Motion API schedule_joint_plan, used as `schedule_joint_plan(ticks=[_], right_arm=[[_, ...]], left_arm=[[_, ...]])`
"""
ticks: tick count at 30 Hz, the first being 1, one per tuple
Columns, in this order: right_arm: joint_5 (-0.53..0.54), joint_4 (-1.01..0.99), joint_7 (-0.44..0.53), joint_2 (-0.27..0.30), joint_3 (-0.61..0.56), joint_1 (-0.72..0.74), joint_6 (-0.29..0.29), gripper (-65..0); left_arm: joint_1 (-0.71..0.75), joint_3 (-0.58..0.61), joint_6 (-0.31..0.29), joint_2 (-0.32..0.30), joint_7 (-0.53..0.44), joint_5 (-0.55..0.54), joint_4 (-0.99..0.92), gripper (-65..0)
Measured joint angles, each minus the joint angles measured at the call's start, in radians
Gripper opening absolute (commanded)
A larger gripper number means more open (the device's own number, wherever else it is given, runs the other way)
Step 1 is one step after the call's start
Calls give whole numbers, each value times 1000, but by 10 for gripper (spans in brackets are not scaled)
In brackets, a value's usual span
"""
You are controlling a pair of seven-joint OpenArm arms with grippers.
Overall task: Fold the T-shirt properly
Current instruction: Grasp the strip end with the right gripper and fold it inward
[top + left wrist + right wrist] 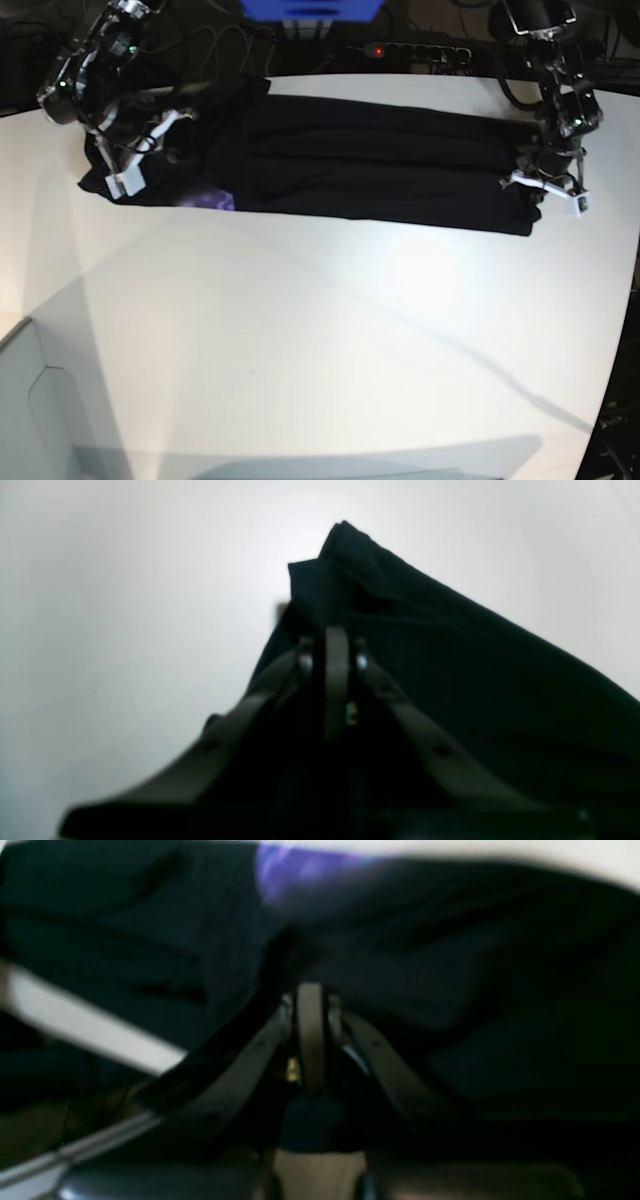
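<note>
Across the frame's top: long black fabric T-shirt [380,160], one end pinched in my left claw [545,180], right claw [135,160] shut but empty above the cloth; next, fold ends together.

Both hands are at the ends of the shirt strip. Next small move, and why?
Probably lift the held end slightly and carry it toward the other. The T-shirt lies as a long narrow band on the table, with the left hand shut on one end and the right hand shut but empty above the cloth near the other, so halving its length seems next.
</note>
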Motion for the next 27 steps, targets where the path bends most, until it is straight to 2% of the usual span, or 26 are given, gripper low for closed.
schedule_joint_plan(ticks=[2,5,7,10,12,17,22,27], right_arm=[[8,0,5,-2,-36,-16,-7,-650],[0,1,7,-1,-113,-43,-54,-650],[3,1,38,-2,-155,-59,-76,-650],[2,1,100,7,-206,-68,-144,-650],[5,1,102,6,-224,-68,-158,-650],[4,1,103,6,-212,-67,-161,-650],[8,2,190,36,-145,-61,-163,-650],[2,1,241,53,-117,-68,-230,-650]], left_arm=[[0,0,0,0,0,0,0,-649],[-2,0,0,0,0,0,-1,-649],[-2,0,0,0,0,0,-1,-649],[-2,0,0,-1,0,0,-1,-649],[-2,0,0,0,0,0,-1,-649],[-2,0,0,0,0,0,-1,-649],[-2,0,0,-1,0,0,-1,-649],[-2,0,0,0,1,0,-1,-649]])
